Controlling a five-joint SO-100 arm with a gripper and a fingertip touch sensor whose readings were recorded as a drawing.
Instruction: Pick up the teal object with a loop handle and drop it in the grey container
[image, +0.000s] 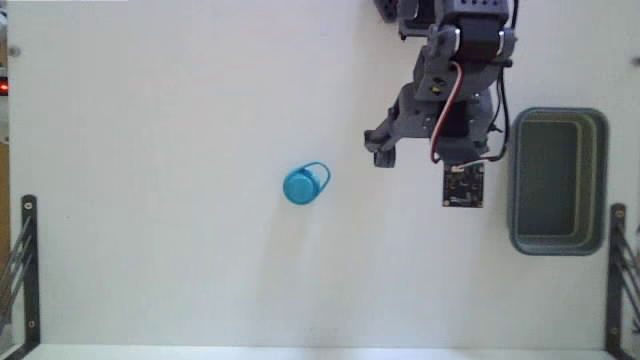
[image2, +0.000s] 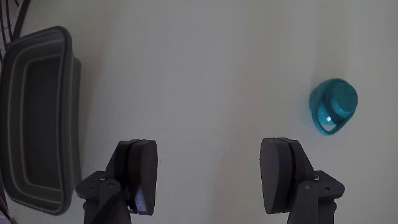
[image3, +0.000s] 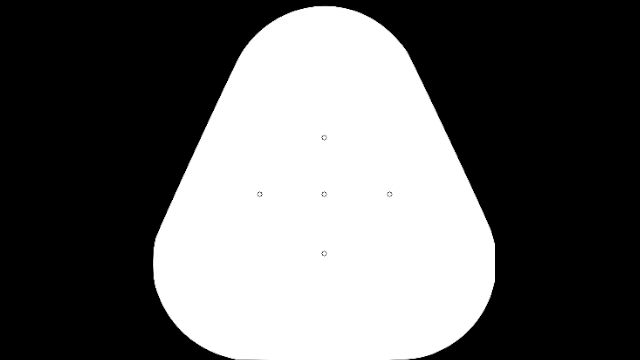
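The teal object with a loop handle (image: 305, 184) lies on the white table a little left of centre in the fixed view, its loop pointing up and right. The wrist view shows the teal object (image2: 333, 106) at the right, apart from the fingers. The grey container (image: 557, 180) stands empty at the right edge of the fixed view, and the wrist view has the container (image2: 37, 118) at its left. My gripper (image: 420, 150) hovers between the two, nearer the container. The gripper (image2: 210, 177) is open wide, with nothing between its fingers (image2: 138, 174).
The arm's base (image: 450, 20) is at the top right of the fixed view. Dark metal brackets stand at the lower left (image: 25, 260) and lower right (image: 620, 270) table edges. White tabletop (image: 150, 200) spreads around the teal object.
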